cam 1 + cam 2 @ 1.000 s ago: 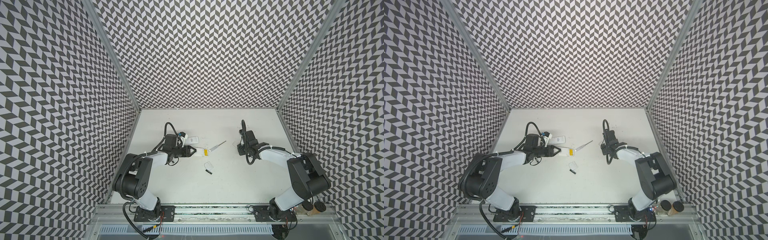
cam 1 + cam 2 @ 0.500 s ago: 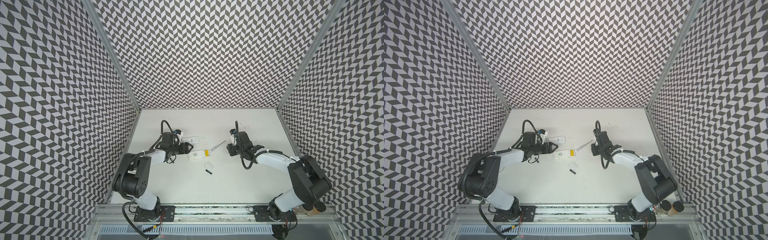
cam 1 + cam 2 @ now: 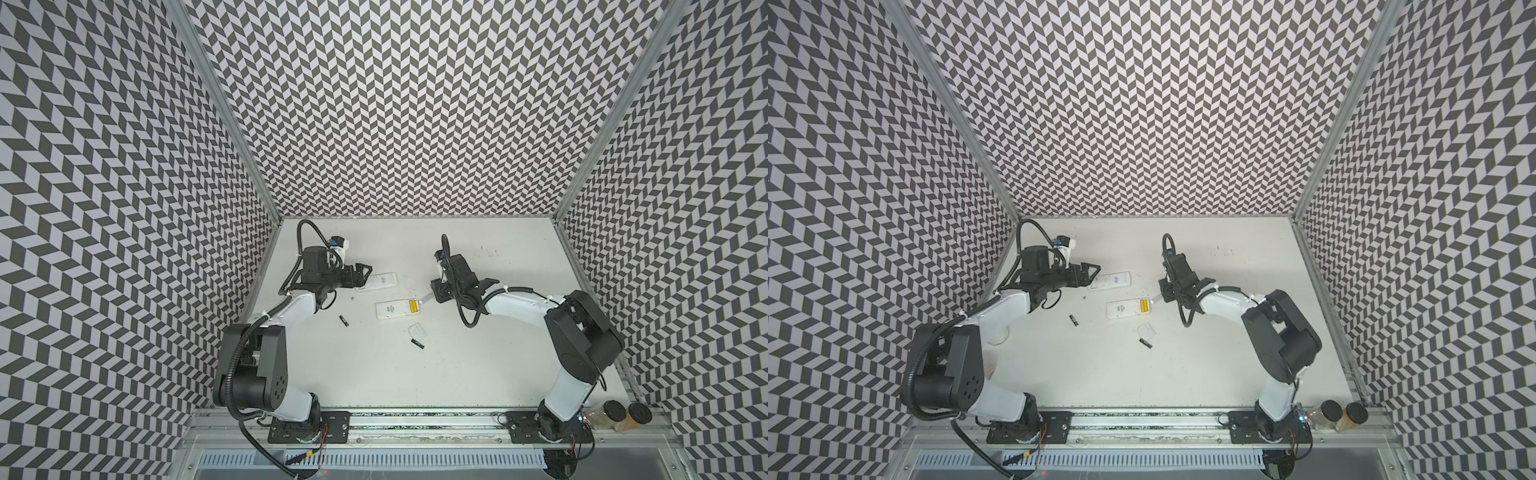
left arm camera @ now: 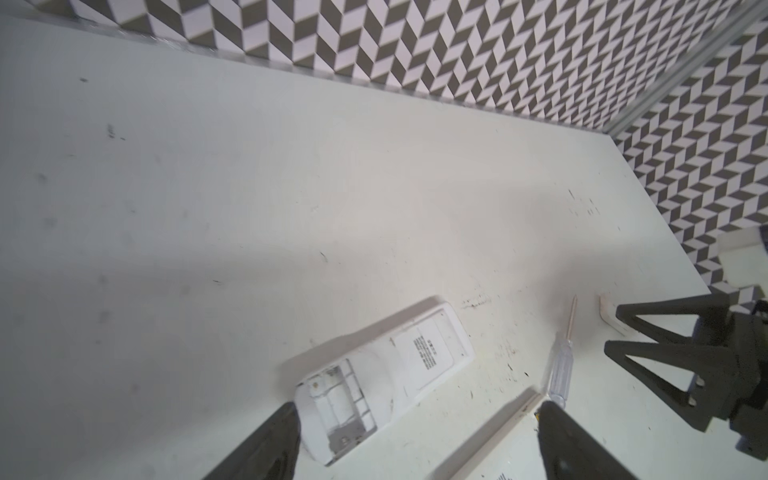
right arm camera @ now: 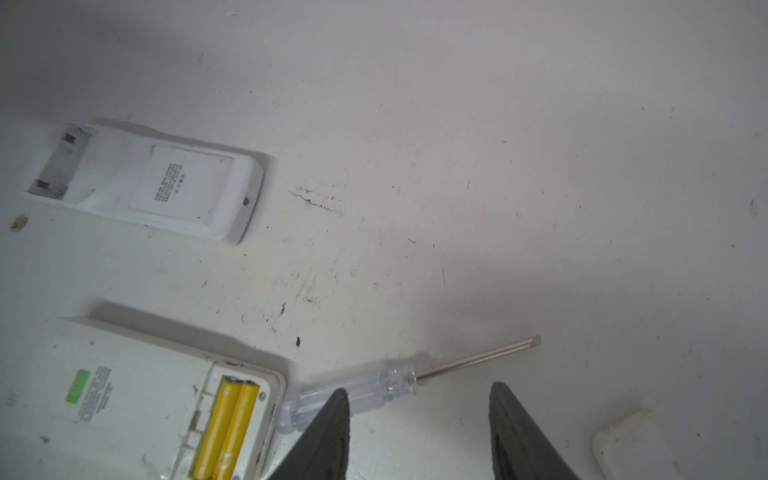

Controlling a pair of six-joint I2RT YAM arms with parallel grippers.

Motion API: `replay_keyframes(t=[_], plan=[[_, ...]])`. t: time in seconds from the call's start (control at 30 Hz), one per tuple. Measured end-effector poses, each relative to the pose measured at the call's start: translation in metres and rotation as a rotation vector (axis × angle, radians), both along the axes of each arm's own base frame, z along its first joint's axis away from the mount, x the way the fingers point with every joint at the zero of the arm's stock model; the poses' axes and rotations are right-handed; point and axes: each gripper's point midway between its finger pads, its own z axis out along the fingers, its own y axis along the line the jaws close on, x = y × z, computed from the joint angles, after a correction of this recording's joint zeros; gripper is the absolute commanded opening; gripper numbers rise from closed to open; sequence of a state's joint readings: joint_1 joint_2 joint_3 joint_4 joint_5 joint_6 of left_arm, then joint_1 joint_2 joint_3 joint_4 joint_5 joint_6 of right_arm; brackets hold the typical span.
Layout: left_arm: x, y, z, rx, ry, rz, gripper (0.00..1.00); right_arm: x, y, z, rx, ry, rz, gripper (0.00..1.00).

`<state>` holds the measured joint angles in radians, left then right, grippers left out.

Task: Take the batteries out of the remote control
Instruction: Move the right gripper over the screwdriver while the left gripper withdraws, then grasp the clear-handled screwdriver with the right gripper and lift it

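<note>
where the nearer remote point(image 5: 124, 390) lies back-up with its cover off, two yellow batteries point(image 5: 226, 428) sit side by side in the open compartment. they are smooth, slim cylinders, and in both top views they show as a yellow patch point(image 3: 412, 306) at that remote's right end. the remote is a white plastic slab with a green label.

two black batteries point(image 3: 343, 332) lie loose on the scuffed white surface point(image 3: 478, 374). one is left of the nearer remote. the other battery point(image 3: 417, 343) is in front of it, just beside a small curved clear cover point(image 3: 417, 330).

a second remote point(image 5: 145, 183), white with rounded edges and a printed label, lies farther back, its compartment open and bare. a slim screwdriver point(image 5: 374, 388) with a clear plastic handle and a bare metal shaft lies just beside the battery end of the nearer remote.

the left jaws, dark matte wedges, stand wide apart and hold nothing. one tip is just beside the second remote's open end; whether it touches cannot be told. the right jaws stand apart, gripping nothing, with one tip covering part of the clear handle; contact cannot be told.
</note>
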<state>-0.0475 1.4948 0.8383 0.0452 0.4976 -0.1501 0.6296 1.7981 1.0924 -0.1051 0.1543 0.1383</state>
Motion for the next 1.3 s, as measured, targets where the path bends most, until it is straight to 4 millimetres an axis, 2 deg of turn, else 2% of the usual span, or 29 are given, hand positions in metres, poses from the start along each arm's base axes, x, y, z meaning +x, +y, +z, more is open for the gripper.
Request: replay_keyframes(t=[0.03, 0.17, 0.37, 0.53, 0.73, 0.93, 1.13, 1.3], plan=[[0.001, 0.005, 0.001, 0.006, -0.003, 0.009, 0.99, 0.005, 0.005, 0.001, -0.013, -0.009, 0.004, 0.55], [0.003, 0.011, 0.005, 0.044, -0.021, 0.000, 1.00, 0.013, 0.016, -0.008, -0.092, -0.023, 0.033, 0.56], [0.008, 0.012, 0.017, 0.087, -0.057, -0.021, 1.00, 0.002, 0.022, -0.024, -0.214, -0.007, 0.097, 0.57], [0.006, 0.012, 0.016, 0.097, -0.055, -0.028, 1.00, -0.006, 0.020, -0.029, -0.284, -0.010, 0.132, 0.57], [0.005, 0.011, 0.016, 0.101, -0.053, -0.033, 1.00, -0.025, 0.004, -0.047, -0.352, 0.039, 0.148, 0.57], [0.005, 0.011, 0.015, 0.100, -0.052, -0.034, 1.00, -0.045, -0.016, -0.049, -0.345, 0.073, 0.128, 0.56], [0.005, 0.010, 0.016, 0.098, -0.052, -0.037, 1.00, -0.053, -0.031, -0.053, -0.248, 0.128, 0.087, 0.53], [0.005, 0.010, 0.017, 0.096, -0.053, -0.040, 1.00, -0.048, -0.045, -0.055, -0.149, 0.173, 0.055, 0.52]])
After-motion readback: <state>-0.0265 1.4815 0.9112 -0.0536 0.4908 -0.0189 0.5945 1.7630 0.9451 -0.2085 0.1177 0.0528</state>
